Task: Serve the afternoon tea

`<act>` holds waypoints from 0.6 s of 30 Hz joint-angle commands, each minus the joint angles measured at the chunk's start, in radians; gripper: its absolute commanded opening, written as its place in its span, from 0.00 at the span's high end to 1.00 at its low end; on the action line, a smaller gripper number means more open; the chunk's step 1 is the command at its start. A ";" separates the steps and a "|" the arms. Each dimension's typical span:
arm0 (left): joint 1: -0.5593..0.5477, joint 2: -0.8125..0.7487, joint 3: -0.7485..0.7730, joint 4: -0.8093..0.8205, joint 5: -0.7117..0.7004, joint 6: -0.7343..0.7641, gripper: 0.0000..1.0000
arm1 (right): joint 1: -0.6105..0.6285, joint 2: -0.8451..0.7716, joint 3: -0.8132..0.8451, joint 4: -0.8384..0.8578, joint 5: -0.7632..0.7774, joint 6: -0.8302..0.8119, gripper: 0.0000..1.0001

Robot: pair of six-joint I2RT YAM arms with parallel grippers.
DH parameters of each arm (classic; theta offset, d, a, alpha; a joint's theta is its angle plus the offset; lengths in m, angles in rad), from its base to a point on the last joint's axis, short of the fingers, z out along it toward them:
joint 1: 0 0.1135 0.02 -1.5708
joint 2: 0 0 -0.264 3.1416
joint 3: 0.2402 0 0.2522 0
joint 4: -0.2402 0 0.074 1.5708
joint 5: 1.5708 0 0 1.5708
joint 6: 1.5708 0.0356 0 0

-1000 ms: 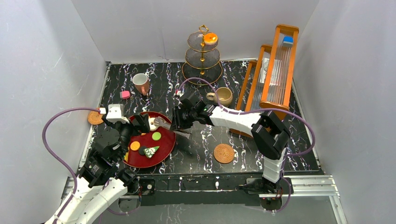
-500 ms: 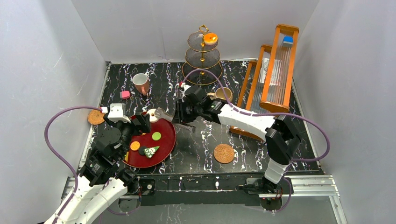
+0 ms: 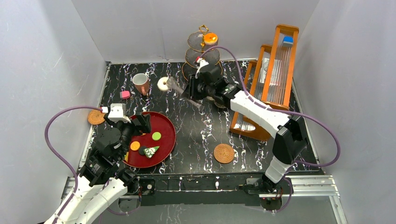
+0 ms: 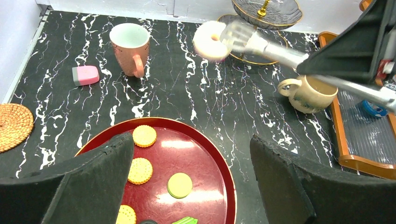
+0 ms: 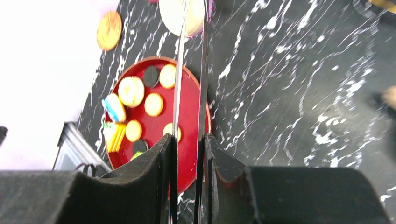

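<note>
On the black marbled table (image 3: 201, 135), counted: two mugs, a pink mug (image 4: 130, 46) at far left and a beige mug (image 4: 308, 93) beside the wooden rack (image 3: 273, 70). Two coasters (image 3: 95, 116), one at the left edge, the other coaster (image 3: 223, 153) near the front. One gold three-tier stand (image 3: 202, 58) at the back, with one orange pastry (image 3: 210, 37) on its top tier. One pink pastry (image 4: 85, 74) lying just beside the pink mug.

On the red tray (image 3: 166, 126): three tan cookies (image 4: 144, 136), one green cookie (image 4: 180, 185), one green slice (image 3: 150, 151), others too hidden to count.

One white donut (image 4: 211, 39), off the table, pinched at the tip of the tongs (image 4: 275, 49), in the air between the pink mug and the stand.

Right arm: stretched far forward and leftward over the table, right gripper (image 5: 187, 140) clamped narrow on the two blades of the tongs.

Left arm: folded low, left gripper (image 4: 190, 144) spread wide above the tray, holding nothing.
</note>
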 commanded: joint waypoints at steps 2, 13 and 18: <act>-0.004 0.015 0.000 0.022 0.004 0.009 0.08 | -0.056 -0.071 0.110 0.029 0.070 -0.068 0.69; -0.003 0.024 0.002 0.024 0.012 0.010 0.08 | -0.130 -0.059 0.218 0.058 0.176 -0.133 0.70; -0.004 0.045 0.000 0.029 0.028 0.012 0.08 | -0.149 -0.059 0.248 0.090 0.250 -0.170 0.69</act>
